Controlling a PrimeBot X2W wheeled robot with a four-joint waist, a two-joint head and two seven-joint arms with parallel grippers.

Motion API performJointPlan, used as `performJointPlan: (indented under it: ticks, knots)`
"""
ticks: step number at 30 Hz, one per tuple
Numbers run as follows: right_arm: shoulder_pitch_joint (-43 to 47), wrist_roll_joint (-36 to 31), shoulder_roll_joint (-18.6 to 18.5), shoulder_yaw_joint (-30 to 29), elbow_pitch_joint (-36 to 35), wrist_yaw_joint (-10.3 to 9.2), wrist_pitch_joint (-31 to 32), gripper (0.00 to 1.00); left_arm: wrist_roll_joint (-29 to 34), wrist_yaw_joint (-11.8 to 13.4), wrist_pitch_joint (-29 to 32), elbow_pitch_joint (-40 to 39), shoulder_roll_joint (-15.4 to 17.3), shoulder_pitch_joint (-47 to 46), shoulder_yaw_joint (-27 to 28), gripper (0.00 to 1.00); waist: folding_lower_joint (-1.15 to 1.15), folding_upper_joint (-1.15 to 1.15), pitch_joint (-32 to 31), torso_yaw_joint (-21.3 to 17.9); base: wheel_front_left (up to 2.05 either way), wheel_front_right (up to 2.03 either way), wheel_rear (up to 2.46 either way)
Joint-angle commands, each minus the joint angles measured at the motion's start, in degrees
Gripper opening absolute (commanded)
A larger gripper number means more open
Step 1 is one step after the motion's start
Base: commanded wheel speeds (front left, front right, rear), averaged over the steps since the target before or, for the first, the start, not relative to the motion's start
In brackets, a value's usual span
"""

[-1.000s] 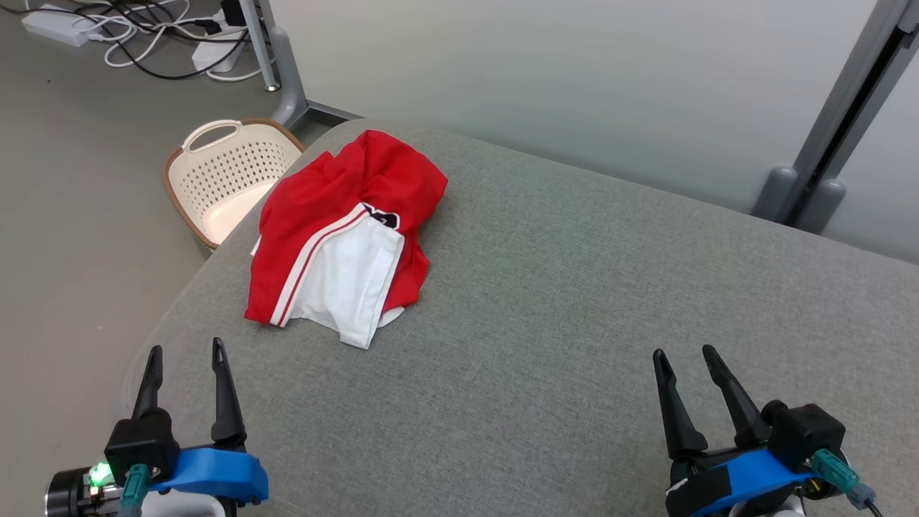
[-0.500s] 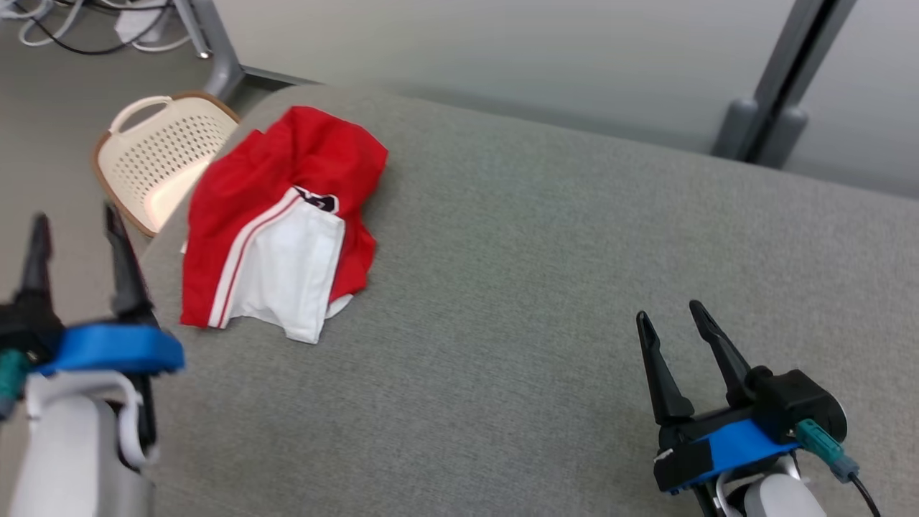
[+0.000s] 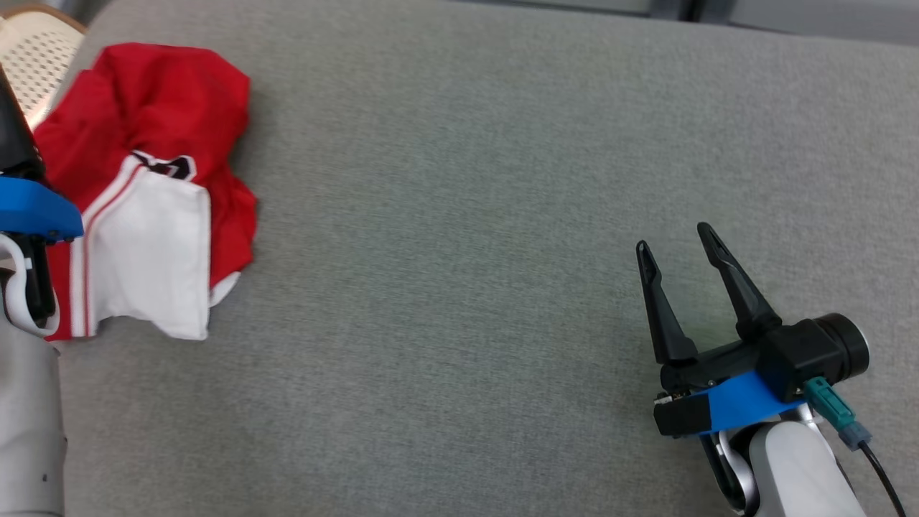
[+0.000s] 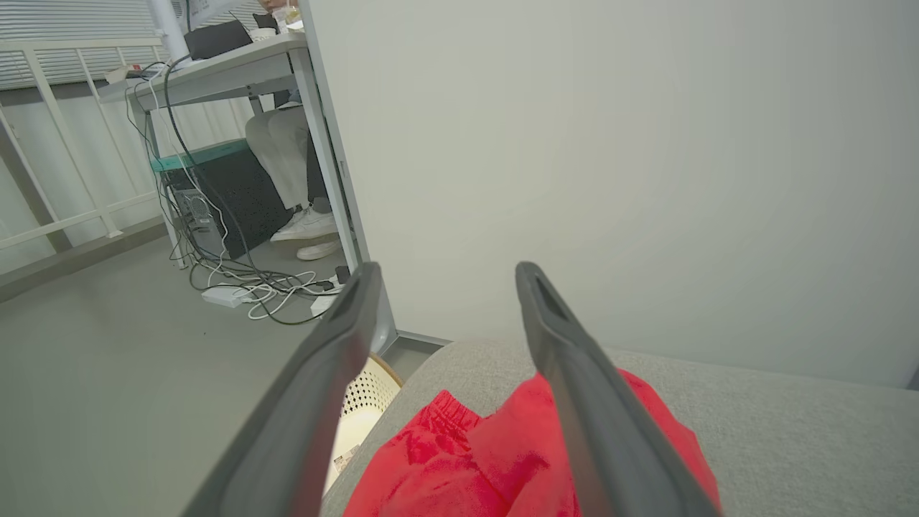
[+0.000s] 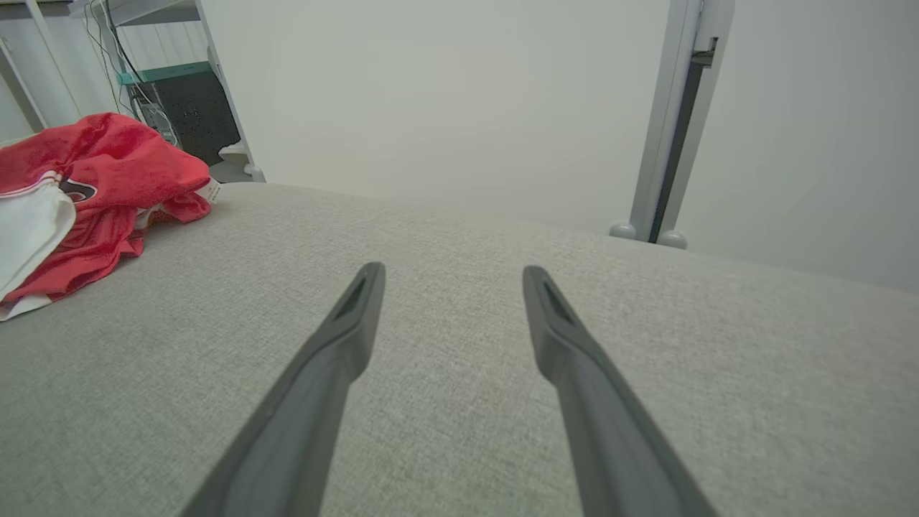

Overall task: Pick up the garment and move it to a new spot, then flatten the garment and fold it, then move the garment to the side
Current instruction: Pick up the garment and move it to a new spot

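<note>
Red garment (image 3: pixel 154 100) — below left fingers (image 4: pixel 585 402)

In the left wrist view the garment (image 4: pixel 459 459) runs off the bottom edge, and one finger of the left gripper (image 4: pixel 449 273) covers part of it. The basket (image 4: pixel 362 395), past the corner of the padded top (image 4: pixel 790 431), is a sliver between the other finger and the cloth. A partition cuts off a seated person's legs (image 4: pixel 283 154). In the head view the left arm (image 3: pixel 25 402) hides the garment's left side, and the picture's corner crops the basket. The right wrist view crops the garment at its left edge.
</note>
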Motion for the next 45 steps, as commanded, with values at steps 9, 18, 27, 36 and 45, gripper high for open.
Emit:
performJointPlan:
  ticks: [9, 18, 27, 36, 45]
  knots:
    - [-1.65, -1.02, -0.26, -0.03, -4.15, 0.03, 0.95, 1.00, -0.12, -2.38, 4.59, 18.65, 3.44, -8.82, -4.66, 1.00, -0.01, 0.00, 5.80, -4.24, 0.00, 0.00, 0.00]
    - [-1.65, -0.33, -0.26, 0.07, -4.05, 0.03, 0.66, 1.00, -2.98, -2.88, 9.79, 29.69, 3.34, -10.68, -6.77, 1.00, -0.01, 0.00, 5.50, -4.52, 0.00, 0.00, 0.00]
    - [-1.30, 0.93, -0.25, 0.70, -2.64, 0.03, -0.05, 1.00, -6.57, -2.87, 6.07, 29.67, 4.48, -11.05, -11.02, 0.00, -0.01, 0.00, 2.81, -5.33, 0.00, 0.00, 0.00]
    - [-0.12, 3.82, -0.24, 1.32, -0.54, 0.03, -0.54, 1.00, -4.44, -2.41, 0.02, 23.20, 7.69, -14.94, -13.34, 0.00, -0.01, 0.00, -2.07, -6.54, 0.00, 0.00, 0.00]
    - [1.24, 6.86, -0.22, 1.66, -1.18, 0.03, -0.60, 1.00, -1.35, -2.42, -0.22, 6.61, 8.29, -17.87, -15.11, 0.00, -0.01, 0.00, -5.12, -10.04, 0.00, 0.00, 0.00]
